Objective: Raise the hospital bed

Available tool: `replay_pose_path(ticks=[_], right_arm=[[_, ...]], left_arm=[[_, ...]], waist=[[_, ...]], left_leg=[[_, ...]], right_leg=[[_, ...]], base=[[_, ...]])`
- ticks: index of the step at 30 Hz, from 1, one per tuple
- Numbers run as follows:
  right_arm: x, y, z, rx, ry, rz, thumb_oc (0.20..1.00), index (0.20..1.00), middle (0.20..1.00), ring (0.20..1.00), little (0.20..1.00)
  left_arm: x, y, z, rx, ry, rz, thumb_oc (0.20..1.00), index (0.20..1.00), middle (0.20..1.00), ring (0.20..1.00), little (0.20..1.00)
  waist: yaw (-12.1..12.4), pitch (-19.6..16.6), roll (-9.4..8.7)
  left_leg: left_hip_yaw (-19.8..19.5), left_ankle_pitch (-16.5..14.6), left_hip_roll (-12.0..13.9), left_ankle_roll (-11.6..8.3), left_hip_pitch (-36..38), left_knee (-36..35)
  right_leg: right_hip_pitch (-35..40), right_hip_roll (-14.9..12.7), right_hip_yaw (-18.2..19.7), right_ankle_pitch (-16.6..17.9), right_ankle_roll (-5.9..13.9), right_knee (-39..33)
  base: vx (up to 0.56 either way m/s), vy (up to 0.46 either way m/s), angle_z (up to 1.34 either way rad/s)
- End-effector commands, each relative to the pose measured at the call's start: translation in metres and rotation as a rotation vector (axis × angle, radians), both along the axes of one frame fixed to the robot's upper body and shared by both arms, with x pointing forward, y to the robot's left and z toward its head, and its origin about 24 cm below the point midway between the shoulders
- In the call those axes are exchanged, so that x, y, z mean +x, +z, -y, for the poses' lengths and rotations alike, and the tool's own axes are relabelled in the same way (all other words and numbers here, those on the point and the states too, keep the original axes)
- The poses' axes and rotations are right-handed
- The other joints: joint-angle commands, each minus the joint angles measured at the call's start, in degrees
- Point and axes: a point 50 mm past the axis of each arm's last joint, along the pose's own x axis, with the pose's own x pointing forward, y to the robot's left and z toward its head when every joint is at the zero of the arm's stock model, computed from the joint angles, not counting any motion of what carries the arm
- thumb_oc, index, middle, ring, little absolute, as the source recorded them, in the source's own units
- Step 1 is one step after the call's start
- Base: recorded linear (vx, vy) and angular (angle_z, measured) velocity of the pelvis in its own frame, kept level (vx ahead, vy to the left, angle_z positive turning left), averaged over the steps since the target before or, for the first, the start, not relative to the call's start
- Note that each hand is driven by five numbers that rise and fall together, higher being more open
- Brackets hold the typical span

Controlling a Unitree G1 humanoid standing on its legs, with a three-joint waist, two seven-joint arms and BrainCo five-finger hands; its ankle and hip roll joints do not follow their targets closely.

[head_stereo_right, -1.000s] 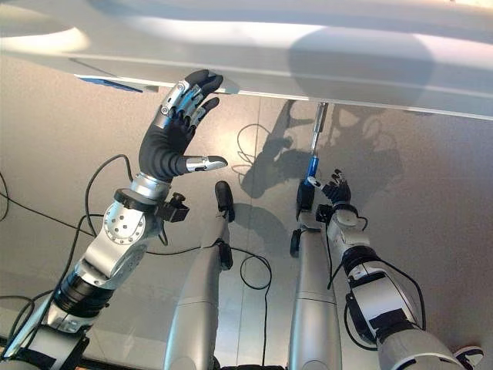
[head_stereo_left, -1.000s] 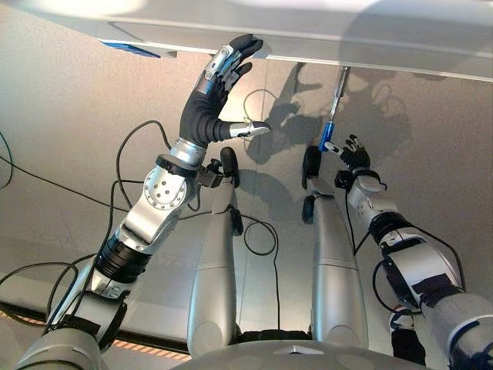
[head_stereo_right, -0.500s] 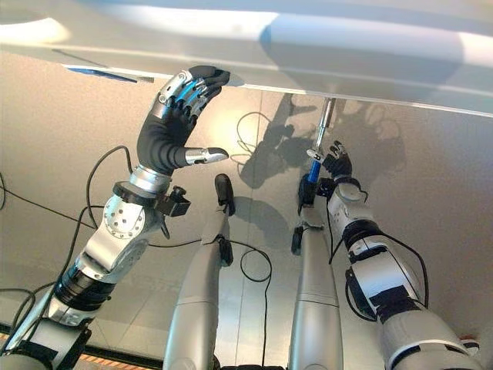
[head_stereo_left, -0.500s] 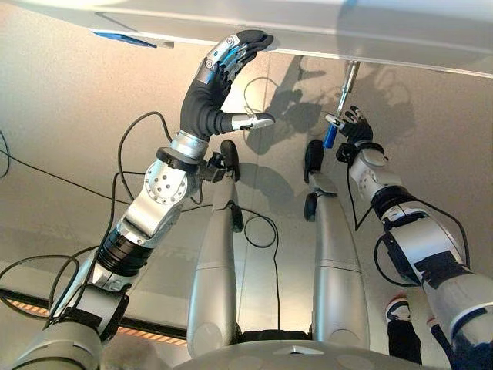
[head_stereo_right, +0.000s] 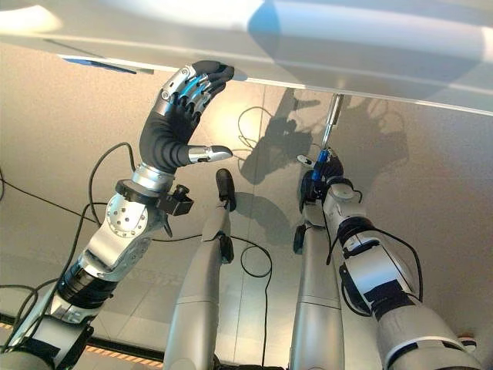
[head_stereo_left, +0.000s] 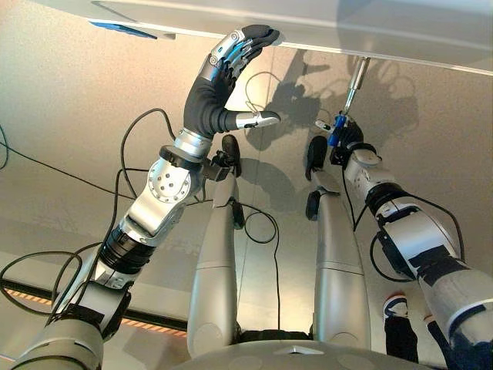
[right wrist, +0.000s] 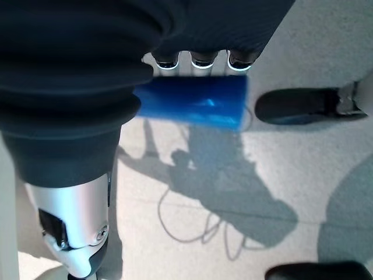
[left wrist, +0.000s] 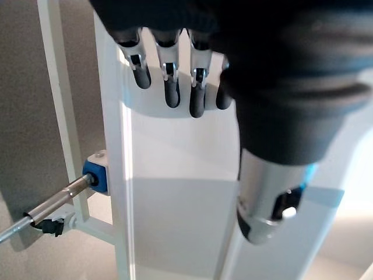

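Not yet gripped, blue crank handle inside right robot hand.

Grey floor — person's shoe

left hand beside bed frame | crank right of it

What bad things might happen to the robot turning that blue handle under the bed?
The right hand is open at the blue crank handle with its fingers not yet closed round it, so it might slip off mid-turn. The left hand just rests its fingertips on the bed frame's edge, which may not steady the robot much if the crank is stiff.
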Motion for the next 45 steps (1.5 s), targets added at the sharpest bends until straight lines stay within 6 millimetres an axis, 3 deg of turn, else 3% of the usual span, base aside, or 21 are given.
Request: replay_pose_path(ticks=[1, 9, 10, 11, 12, 13, 14, 15, 31, 45], right_arm=[[-0.002, -0.010, -0.011, -0.033, 0.051, -0.032, 1.000, 1.000, 1.000, 1.000, 1.000], [-0.008, -0.027, -0.019, -0.044, 0.081, -0.084, 1.000, 1.000, 1.000, 1.000, 1.000], [-0.007, -0.025, -0.020, -0.047, 0.085, -0.078, 0.944, 0.944, 0.944, 0.944, 0.944], [-0.007, -0.025, -0.021, -0.046, 0.089, -0.074, 0.843, 0.843, 0.843, 0.843, 0.843], [-0.007, -0.024, -0.022, -0.044, 0.090, -0.069, 0.617, 0.617, 0.617, 0.617, 0.617], [-0.007, -0.023, -0.022, -0.040, 0.091, -0.061, 0.507, 0.507, 0.507, 0.507, 0.507], [-0.006, -0.021, -0.023, -0.038, 0.091, -0.051, 0.238, 0.238, 0.238, 0.238, 0.238], [-0.005, -0.019, -0.025, -0.034, 0.094, -0.040, 0.200, 0.200, 0.200, 0.200, 0.200], [0.007, 0.019, -0.018, 0.004, 0.042, 0.085, 0.200, 0.200, 0.200, 0.200, 0.200], [0.015, 0.058, 0.003, 0.030, -0.031, 0.176, 0.200, 0.200, 0.200, 0.200, 0.200]], left_arm=[[-0.027, 0.028, 0.000, -0.102, -0.061, 0.170, 1.000, 1.000, 1.000, 1.000, 1.000], [-0.027, 0.030, 0.000, -0.113, -0.057, 0.178, 1.000, 1.000, 1.000, 1.000, 1.000], [-0.027, 0.031, -0.001, -0.117, -0.054, 0.179, 1.000, 1.000, 1.000, 1.000, 1.000], [-0.027, 0.030, -0.001, -0.114, -0.053, 0.179, 1.000, 1.000, 1.000, 1.000, 1.000], [-0.027, 0.030, -0.001, -0.115, -0.051, 0.178, 1.000, 1.000, 1.000, 1.000, 1.000], [-0.027, 0.029, -0.002, -0.115, -0.051, 0.177, 1.000, 1.000, 1.000, 1.000, 1.000], [-0.028, 0.029, -0.002, -0.115, -0.050, 0.176, 1.000, 1.000, 1.000, 1.000, 1.000], [-0.028, 0.029, -0.002, -0.116, -0.051, 0.175, 1.000, 1.000, 1.000, 1.000, 1.000], [-0.030, 0.025, -0.002, -0.108, -0.049, 0.170, 1.000, 1.000, 1.000, 1.000, 1.000], [-0.031, 0.022, 0.000, -0.095, -0.069, 0.155, 1.000, 1.000, 1.000, 1.000, 1.000]], waist=[[0.3, -0.9, 1.11], [0.1, -0.9, 0.79], [0.1, -0.9, 0.79], [0.1, -0.9, 0.78], [0.1, -0.9, 0.79], [0.0, -0.9, 0.79], [0.0, -0.9, 0.79], [0.0, -0.9, 0.82], [0.1, -0.9, 1.13], [0.4, -0.9, 1.21]], left_leg=[[2.0, -7.9, -2.3, 2.77, -1.5, 8.2], [2.1, -7.9, -2.4, 2.82, -1.4, 7.8], [2.2, -7.9, -2.4, 2.86, -1.5, 7.8], [2.2, -7.9, -2.4, 2.87, -1.5, 7.8], [2.1, -7.8, -2.4, 2.89, -1.4, 7.7], [2.2, -7.8, -2.5, 2.90, -1.4, 7.7], [2.2, -7.8, -2.5, 2.89, -1.3, 7.6], [2.3, -7.8, -2.4, 2.89, -1.3, 7.5], [2.3, -7.6, -2.2, 2.83, -0.4, 6.8], [2.1, -7.5, -2.0, 2.71, 0.8, 6.0]], right_leg=[[2.7, 0.8, 0.7, 6.9, 4.63, -10.7], [2.9, 0.8, 0.7, 7.1, 4.72, -11.1], [2.9, 0.8, 0.7, 7.2, 4.74, -11.2], [2.8, 0.8, 0.7, 7.2, 4.77, -11.2], [2.8, 0.8, 0.7, 7.3, 4.79, -11.2], [2.9, 0.8, 0.7, 7.3, 4.79, -11.4], [2.9, 0.8, 0.8, 7.4, 4.81, -11.5], [3.0, 0.8, 0.8, 7.3, 4.82, -11.5], [3.6, 1.0, 0.9, 7.3, 4.89, -11.8], [4.5, 1.1, 0.6, 6.8, 4.96, -11.7]], base=[[0.00, 0.000, 0.00], [0.00, 0.000, 0.00], [0.00, 0.000, 0.00], [0.00, 0.000, 0.00], [0.00, 0.000, 0.00], [0.00, 0.000, 0.00], [0.00, 0.000, 0.00], [0.00, 0.000, 0.00], [0.00, 0.000, 0.00], [0.00, 0.000, 0.00]])
